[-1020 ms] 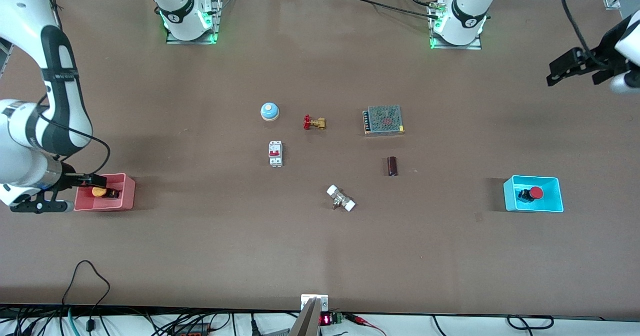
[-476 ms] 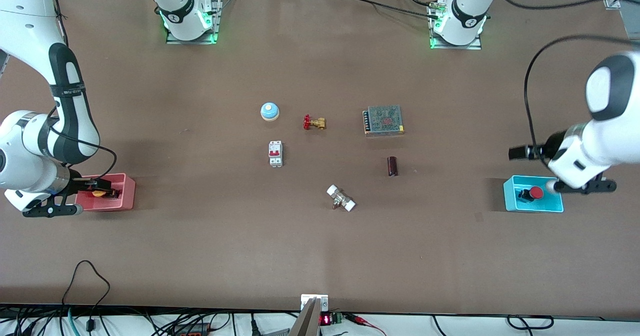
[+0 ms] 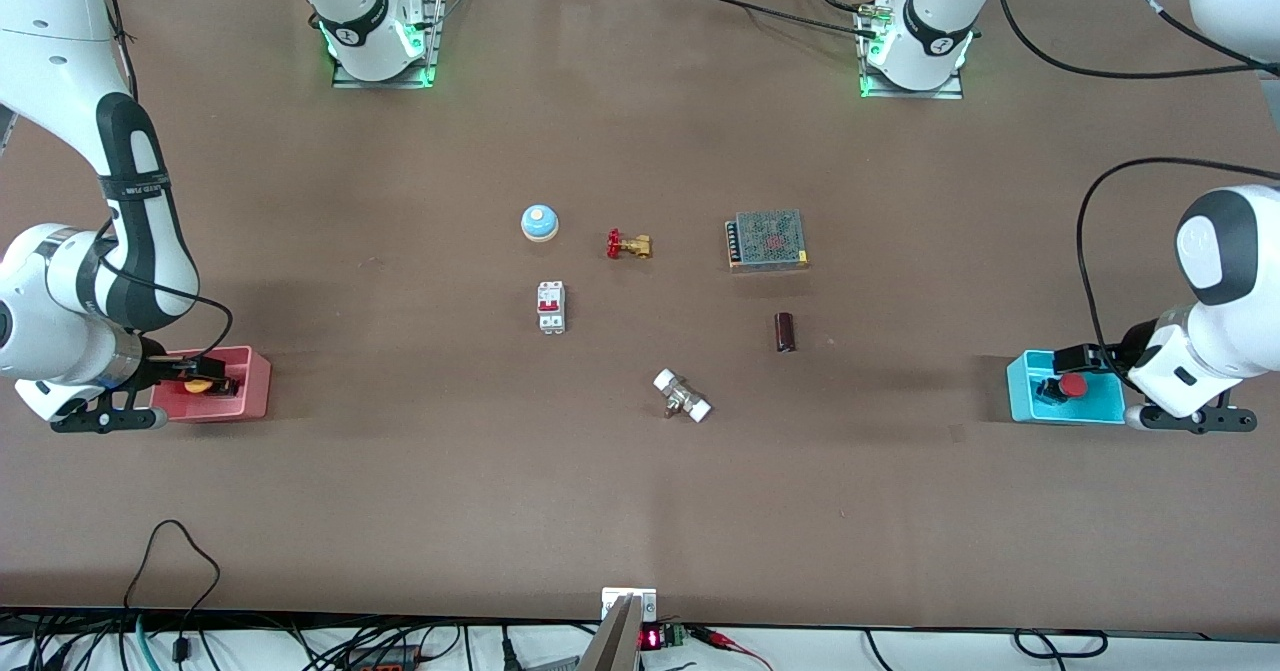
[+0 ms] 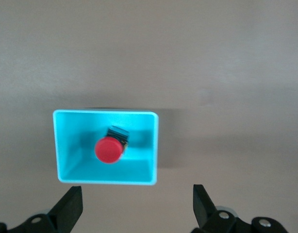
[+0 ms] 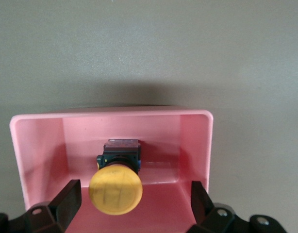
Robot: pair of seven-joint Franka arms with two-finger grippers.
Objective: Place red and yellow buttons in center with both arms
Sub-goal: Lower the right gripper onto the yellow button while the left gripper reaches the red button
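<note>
The yellow button (image 3: 197, 385) lies in a pink bin (image 3: 250, 391) at the right arm's end of the table. My right gripper (image 3: 200, 371) is open low over that bin; in the right wrist view its fingers (image 5: 66, 201) stand on either side of the yellow cap (image 5: 115, 190) without touching it. The red button (image 3: 1072, 384) lies in a cyan bin (image 3: 1025, 401) at the left arm's end. My left gripper (image 3: 1080, 359) is open and empty above that bin's edge; the red cap (image 4: 109, 149) shows clear of its fingers (image 4: 71, 208). The table's center (image 3: 640, 331) is bare brown.
Around the center lie a blue-and-white bell (image 3: 539, 222), a brass valve with red handle (image 3: 628, 245), a white breaker (image 3: 551, 306), a metal power supply (image 3: 767, 239), a dark cylinder (image 3: 785, 332) and a white-ended fitting (image 3: 682, 396).
My left arm swung down from high at the table's end to just over the cyan bin. My right gripper shifted slightly over the pink bin. Both buttons have stayed in place.
</note>
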